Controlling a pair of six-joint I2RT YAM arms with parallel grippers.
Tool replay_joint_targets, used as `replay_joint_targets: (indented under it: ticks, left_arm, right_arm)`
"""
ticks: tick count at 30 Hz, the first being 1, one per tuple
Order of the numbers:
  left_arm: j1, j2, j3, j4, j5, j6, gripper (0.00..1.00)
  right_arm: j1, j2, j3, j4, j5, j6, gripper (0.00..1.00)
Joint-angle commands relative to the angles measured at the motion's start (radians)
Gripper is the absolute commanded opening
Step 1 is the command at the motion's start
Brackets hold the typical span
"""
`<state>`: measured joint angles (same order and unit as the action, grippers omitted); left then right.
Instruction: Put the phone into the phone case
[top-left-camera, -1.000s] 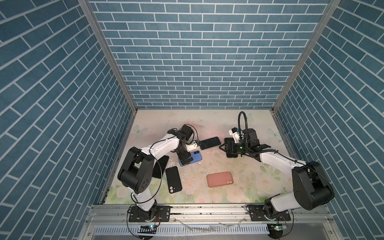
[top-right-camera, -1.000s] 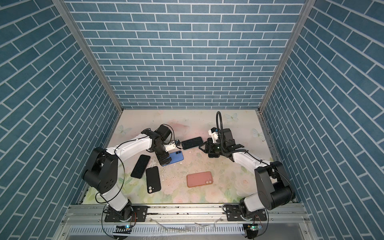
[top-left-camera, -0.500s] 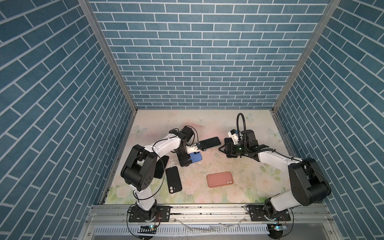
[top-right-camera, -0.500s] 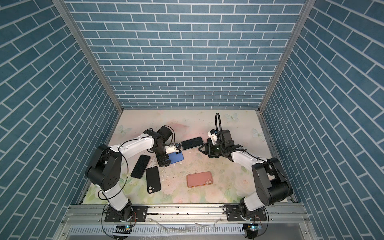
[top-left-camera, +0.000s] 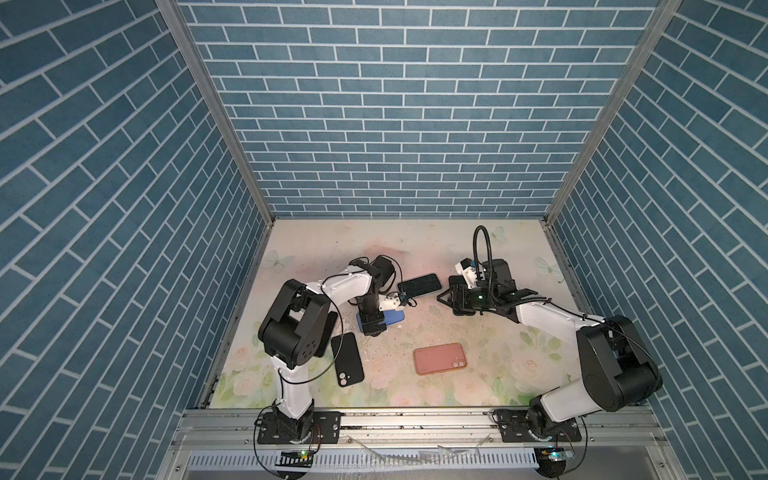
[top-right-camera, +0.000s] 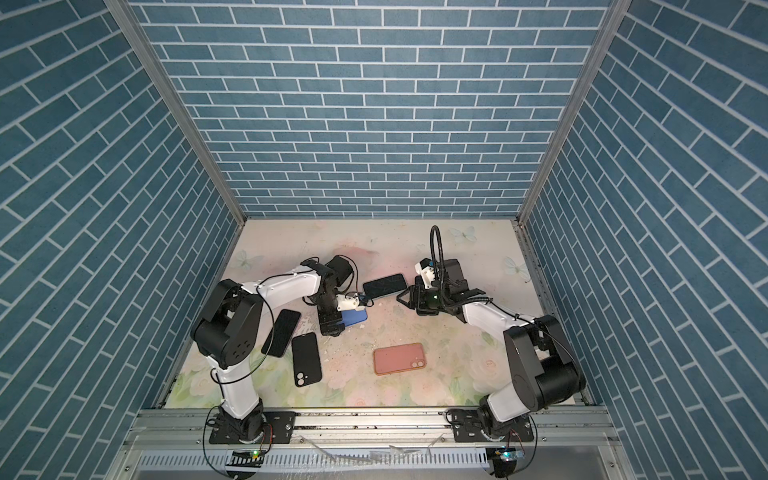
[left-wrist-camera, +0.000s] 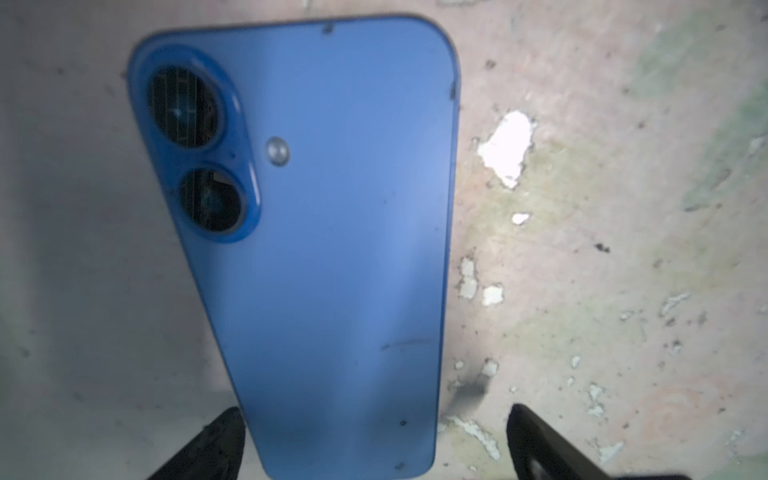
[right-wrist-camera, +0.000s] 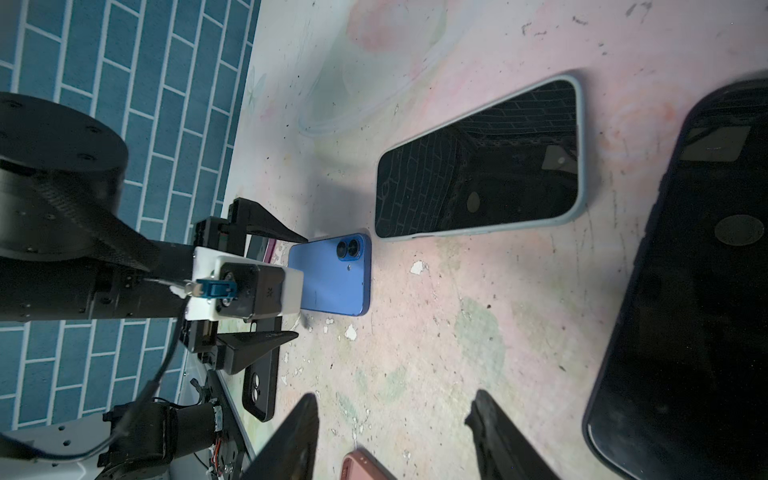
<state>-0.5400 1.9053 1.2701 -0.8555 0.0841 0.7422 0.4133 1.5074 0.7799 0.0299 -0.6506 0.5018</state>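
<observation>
Progress is small, as I judge it: the blue phone lies flat on the table, back side up, and it is not inside any case. My left gripper hangs low over the phone's lower end with the jaws spread fully wide, one finger on each side. Whether they touch its edges, I cannot tell. My right gripper is held well above the table, jaws about half apart, with nothing between them.

A black case that looks empty lies near the left arm's base. What seems to be a pink case lies in the middle, well apart from the phone. Which one is meant, I cannot say. Another phone, screen up, has a pale rim around it.

Left to do, in my view: grasp the phone, carry it to a case and press it in.
</observation>
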Motion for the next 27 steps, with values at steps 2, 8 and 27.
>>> replay_joint_targets:
  ticks: [2, 8, 27]
  left_arm:
    - [-0.002, 0.051, 0.034, -0.016, 0.014, 0.001, 1.00]
    - [-0.002, 0.066, 0.031, 0.016, -0.003, -0.012, 0.96]
    - [-0.015, -0.123, -0.098, 0.176, 0.164, -0.033, 0.49]
  right_arm:
    - [-0.001, -0.018, 0.012, -0.001, -0.008, 0.022, 0.59]
    - [-0.001, -0.021, 0.000, 0.006, -0.006, 0.029, 0.58]
    - [0.048, 0.127, -0.023, 0.173, -0.099, 0.185, 0.51]
